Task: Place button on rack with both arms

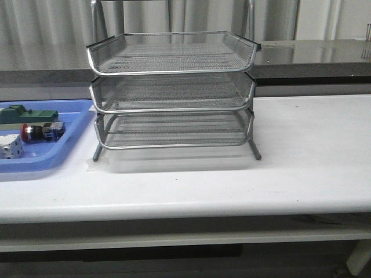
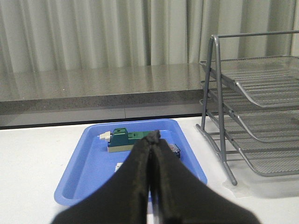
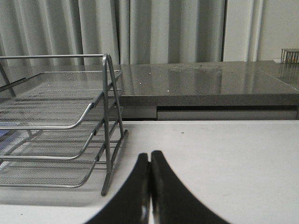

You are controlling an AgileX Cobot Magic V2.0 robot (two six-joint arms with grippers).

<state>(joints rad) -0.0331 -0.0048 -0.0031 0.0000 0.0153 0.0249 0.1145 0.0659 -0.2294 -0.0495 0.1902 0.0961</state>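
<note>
The left gripper is pressing its two black fingers tight together with nothing between them, hanging above the near end of the blue tray and facing the curtain. Just past its tips, a green block is lying in that tray, and a small bit of blue is peeking out beside the fingers, too hidden to name from there. The right gripper is likewise clenched on nothing, sitting over the bare white table just beside the rack's leg. From the front, neither arm is showing. The button is lying on its side in the blue tray at the table's left end, red cap pointing left and blue block pointing towards the rack, with the green block behind it and a white cube in front of it. The rack is standing just right of the tray, its three mesh tiers holding nothing.
</note>
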